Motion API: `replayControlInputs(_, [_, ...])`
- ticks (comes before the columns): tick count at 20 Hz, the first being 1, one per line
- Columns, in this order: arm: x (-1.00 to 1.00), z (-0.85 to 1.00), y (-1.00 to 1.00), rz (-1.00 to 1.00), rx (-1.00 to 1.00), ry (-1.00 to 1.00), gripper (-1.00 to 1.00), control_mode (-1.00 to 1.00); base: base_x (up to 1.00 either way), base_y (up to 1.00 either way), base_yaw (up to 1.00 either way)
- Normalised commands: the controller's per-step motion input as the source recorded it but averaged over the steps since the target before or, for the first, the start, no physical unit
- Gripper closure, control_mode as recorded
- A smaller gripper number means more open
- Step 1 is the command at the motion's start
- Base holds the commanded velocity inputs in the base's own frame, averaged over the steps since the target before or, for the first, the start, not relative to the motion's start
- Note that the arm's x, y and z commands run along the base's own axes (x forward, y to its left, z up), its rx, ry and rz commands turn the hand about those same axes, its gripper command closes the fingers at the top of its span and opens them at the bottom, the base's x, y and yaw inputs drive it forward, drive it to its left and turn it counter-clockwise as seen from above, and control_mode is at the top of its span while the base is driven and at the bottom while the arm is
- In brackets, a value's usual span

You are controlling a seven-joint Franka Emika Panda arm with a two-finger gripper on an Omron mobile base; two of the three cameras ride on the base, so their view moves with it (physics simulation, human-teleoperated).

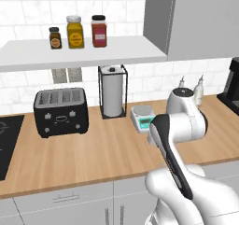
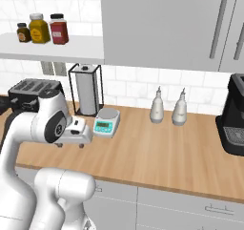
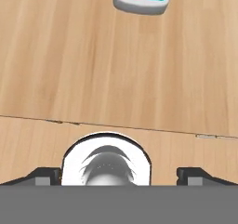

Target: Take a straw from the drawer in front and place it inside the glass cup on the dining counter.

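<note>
My gripper (image 3: 121, 174) hangs above the wall-side wooden worktop (image 3: 69, 69) and looks straight down at it. It is open: the two dark fingertips (image 3: 46, 174) stand far apart with nothing held between them. From the right base view the hand (image 2: 78, 131) sits on the folded arm, just in front of the kitchen scale (image 2: 106, 121). Shut grey drawer fronts with slim bar handles (image 1: 65, 198) (image 2: 219, 209) run under the worktop; I cannot tell which one is the drawer. The straw, the glass cup and the dining counter are out of view.
On the worktop stand a black toaster (image 1: 60, 111), a paper towel holder (image 1: 112, 92), the scale (image 1: 142, 116), two white bottles (image 2: 167, 107) and a black coffee machine (image 2: 233, 121). A shelf with three jars (image 1: 77, 32) and grey wall cabinets (image 2: 167, 24) hang above.
</note>
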Motion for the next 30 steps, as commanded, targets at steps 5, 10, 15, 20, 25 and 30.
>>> replayControlInputs(5, [-0.1, 0.0, 0.0, 0.0, 0.01, -0.01, -1.0, 1.0, -0.47, -0.11, 0.01])
replayControlInputs(10, [0.0, 0.0, 0.0, 0.0, 0.0, 0.0, -1.0, 1.0, -0.6, -0.43, 0.1])
replayControlInputs(15, [0.0, 0.0, 0.0, 0.0, 0.0, 0.0, -1.0, 1.0, -0.16, -0.6, 0.16])
replayControlInputs(20, [0.0, 0.0, 0.0, 0.0, 0.0, 0.0, -1.0, 1.0, 0.0, -0.66, 0.29])
replayControlInputs(25, [0.0, 0.0, 0.0, 0.0, 0.0, 0.0, -1.0, 1.0, 0.0, -0.54, 0.3])
replayControlInputs(30, [0.0, 0.0, 0.0, 0.0, 0.0, 0.0, -1.0, 1.0, 0.0, -0.48, 0.31])
